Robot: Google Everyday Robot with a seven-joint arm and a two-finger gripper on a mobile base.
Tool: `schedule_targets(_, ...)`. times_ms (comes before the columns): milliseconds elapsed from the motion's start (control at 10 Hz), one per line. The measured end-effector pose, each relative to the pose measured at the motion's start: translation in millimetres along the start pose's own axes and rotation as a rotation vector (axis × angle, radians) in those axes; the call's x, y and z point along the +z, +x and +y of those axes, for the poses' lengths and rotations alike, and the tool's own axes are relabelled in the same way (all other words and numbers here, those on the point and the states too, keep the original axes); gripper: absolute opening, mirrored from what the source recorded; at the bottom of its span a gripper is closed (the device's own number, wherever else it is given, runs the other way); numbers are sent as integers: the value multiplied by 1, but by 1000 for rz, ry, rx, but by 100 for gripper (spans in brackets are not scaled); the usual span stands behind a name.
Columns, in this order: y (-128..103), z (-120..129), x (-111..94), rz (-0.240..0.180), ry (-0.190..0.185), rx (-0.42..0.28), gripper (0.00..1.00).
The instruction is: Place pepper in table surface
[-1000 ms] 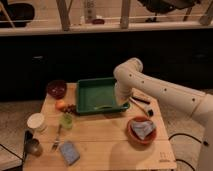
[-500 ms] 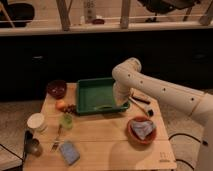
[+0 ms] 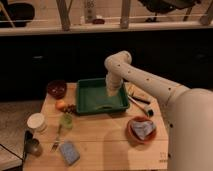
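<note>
Office-style break or dining area, staged for robot work. Wooden plank surface [image 3: 110, 145] set like a meal table: green tray [image 3: 95, 96], dark red bowl [image 3: 56, 89], fork [image 3: 56, 142], white cup [image 3: 36, 121], sponge [image 3: 69, 152]. Dark cabinet fronts [image 3: 50, 60] span mid-frame under a light ledge [image 3: 50, 30]. Black office chair [image 3: 20, 11] upper left. White robot arm's claw [image 3: 113, 92] hangs over the tray's right side, centre frame.

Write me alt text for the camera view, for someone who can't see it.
A white robot arm reaches in from the right, its hand low over the right side of a green tray on a wooden table. Around the tray sit an orange fruit, a dark bowl, an orange bowl and a blue sponge.
</note>
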Motion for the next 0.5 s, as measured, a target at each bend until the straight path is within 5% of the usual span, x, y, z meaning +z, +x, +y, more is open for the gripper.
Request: schedule_targets(500, -9, -8, 21, -14, 14, 68, 80)
